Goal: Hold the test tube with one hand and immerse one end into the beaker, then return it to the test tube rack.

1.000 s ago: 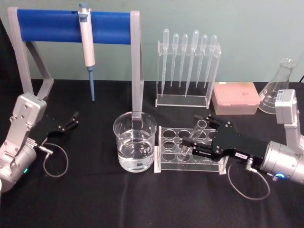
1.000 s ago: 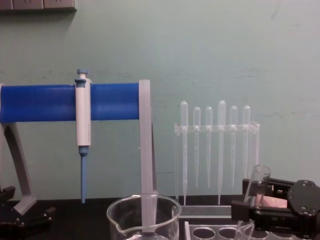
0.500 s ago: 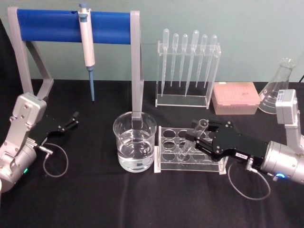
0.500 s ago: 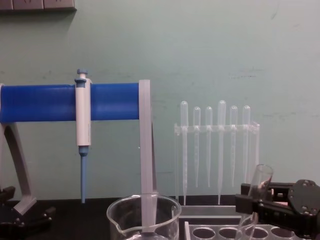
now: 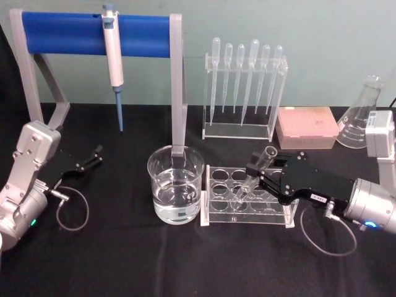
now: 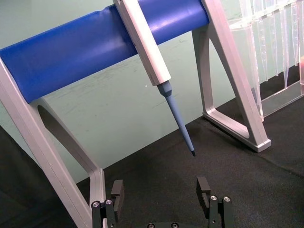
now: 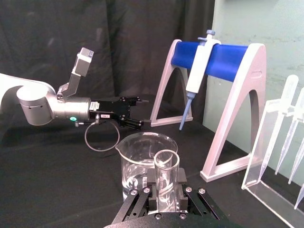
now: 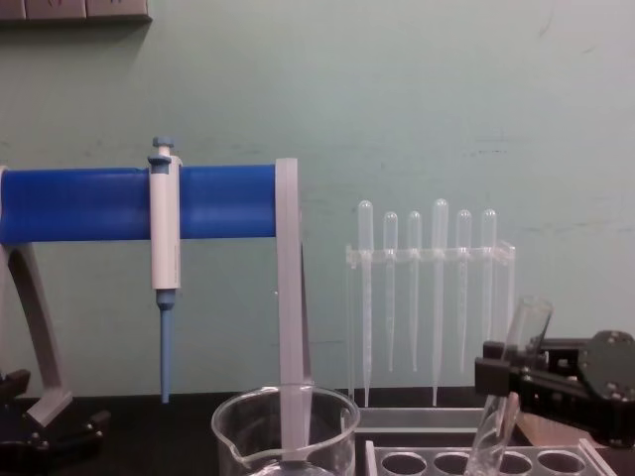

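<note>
Observed test tube point(image 5: 268, 154) clamped between the fingers point(image 7: 151, 183) of right gripper point(image 5: 257, 176). Gripped in its upper part, with a finger pressed to each side and the open rim clear above them. Held aslant, rim leaning right, away from beaker point(image 5: 176, 185). Found rounded lower end down inside test tube rack point(image 5: 216, 207); exact hole not discernible. Located rack just right of beaker on black worktop point(image 5: 185, 260). Recorded clear liquid in beaker, no contact with tube. Noted left gripper point(image 5: 93, 156) low over worktop at far left, well apart from rack, fingers spread around nothing. Logged pipettor point(image 5: 112, 52) hung on blue stand point(image 5: 62, 34) behind.
</note>
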Available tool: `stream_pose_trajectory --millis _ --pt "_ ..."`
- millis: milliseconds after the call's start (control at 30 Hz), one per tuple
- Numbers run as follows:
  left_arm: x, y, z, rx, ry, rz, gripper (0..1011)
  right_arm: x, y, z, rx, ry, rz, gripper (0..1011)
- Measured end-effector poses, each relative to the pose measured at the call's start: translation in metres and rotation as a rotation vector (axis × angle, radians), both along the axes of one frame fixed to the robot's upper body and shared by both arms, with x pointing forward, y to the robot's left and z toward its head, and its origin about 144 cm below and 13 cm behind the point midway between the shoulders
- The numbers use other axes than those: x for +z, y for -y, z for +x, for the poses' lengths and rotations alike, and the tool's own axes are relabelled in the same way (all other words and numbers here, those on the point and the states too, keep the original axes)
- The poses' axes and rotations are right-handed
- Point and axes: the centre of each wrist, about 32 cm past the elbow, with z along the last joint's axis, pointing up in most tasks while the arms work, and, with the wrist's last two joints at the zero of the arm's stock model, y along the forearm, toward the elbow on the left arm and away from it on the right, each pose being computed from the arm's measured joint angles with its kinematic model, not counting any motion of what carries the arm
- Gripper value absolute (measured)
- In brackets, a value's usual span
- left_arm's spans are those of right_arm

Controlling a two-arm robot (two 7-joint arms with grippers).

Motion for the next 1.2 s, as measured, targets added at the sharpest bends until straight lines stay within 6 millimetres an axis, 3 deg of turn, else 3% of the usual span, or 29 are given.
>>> stream_pose_trajectory --millis 700,1200 --pt "0.000 0.000 0.000 0.000 0.000 0.000 1000 0.054 0.000 0.001 0.035 0.054 -0.091 238" --pt "0.000 0.000 0.000 0.000 0.000 0.000 1000 0.112 -0.003 0.009 0.076 0.081 -0.138 238"
